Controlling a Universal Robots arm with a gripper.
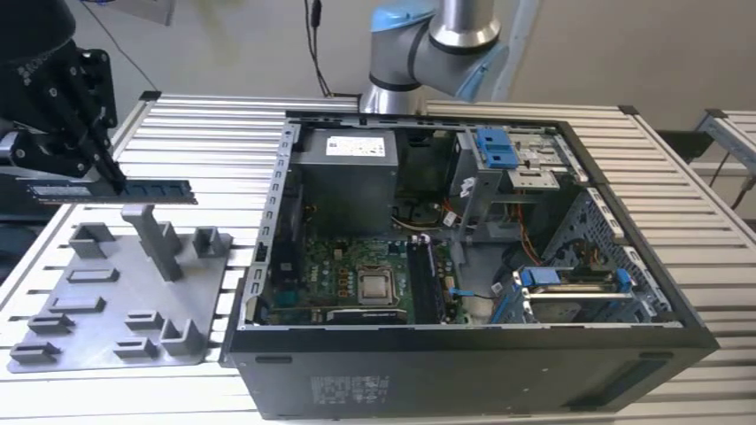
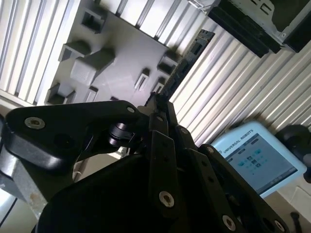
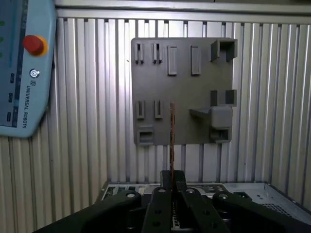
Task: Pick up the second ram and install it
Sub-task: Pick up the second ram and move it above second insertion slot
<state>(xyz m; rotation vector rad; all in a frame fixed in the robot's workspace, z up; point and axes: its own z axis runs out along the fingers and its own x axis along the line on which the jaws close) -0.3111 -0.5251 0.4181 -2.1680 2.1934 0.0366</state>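
Note:
The second ram is a long thin dark stick with a pale label, held level in the air above the grey fixture plate at the exterior view's left. My black gripper is shut on it near its middle. In the first wrist view the ram shows edge-on, reaching out from the gripper over the plate. In the second wrist view the ram juts from the gripper. The open computer case with its green motherboard lies at the exterior view's right of the ram.
A tall grey post stands on the fixture plate just under the ram. Everything rests on a slatted metal table. A teach pendant lies beside the plate. The arm's base rises behind the case.

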